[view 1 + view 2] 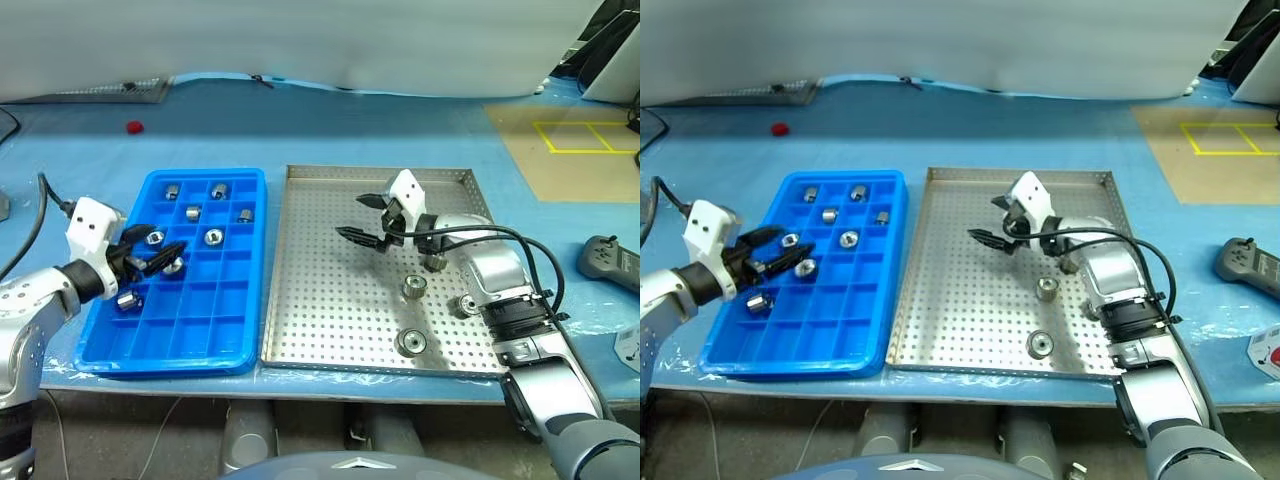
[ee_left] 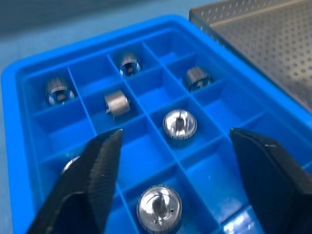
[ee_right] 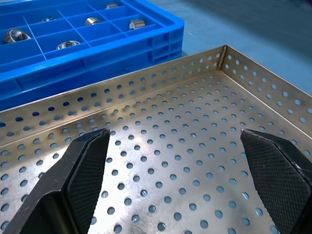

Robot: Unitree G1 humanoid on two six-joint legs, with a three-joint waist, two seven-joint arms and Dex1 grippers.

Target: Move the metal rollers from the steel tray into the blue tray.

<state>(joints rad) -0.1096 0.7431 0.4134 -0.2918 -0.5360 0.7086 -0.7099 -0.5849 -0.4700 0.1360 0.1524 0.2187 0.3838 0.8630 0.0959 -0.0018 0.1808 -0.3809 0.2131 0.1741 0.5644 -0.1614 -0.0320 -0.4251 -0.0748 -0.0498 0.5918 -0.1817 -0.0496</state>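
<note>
Blue table (image 1: 400,125); right gripper (image 1: 368,220) wide, arm partly hiding metal rollers (image 1: 413,287); left gripper (image 1: 152,253) wide over blue tray (image 1: 240,340).

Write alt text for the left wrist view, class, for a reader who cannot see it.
Two black fingers of the left gripper stand wide apart, empty, over a blue tray divided into square compartments. Several compartments each hold one shiny metal roller. A corner of the perforated steel tray lies just beyond the blue tray.
</note>
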